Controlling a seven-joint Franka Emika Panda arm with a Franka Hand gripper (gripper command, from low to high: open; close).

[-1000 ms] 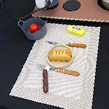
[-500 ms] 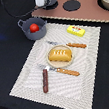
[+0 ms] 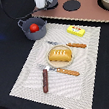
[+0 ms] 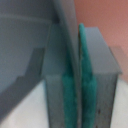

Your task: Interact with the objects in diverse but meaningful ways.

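Pot (image 3: 34, 28) with the tomato (image 3: 33, 27) inside sits off the mat's (image 3: 29, 77) far left corner; the sausage (image 3: 45, 81) lies near the left edge, bread (image 3: 59, 54) on its plate mid-mat, packet (image 3: 76, 30) at the far right. Claw (image 4: 78, 82), pads part open on nothing, hangs behind the pot. It seems between actions; next it must open wider and descend.
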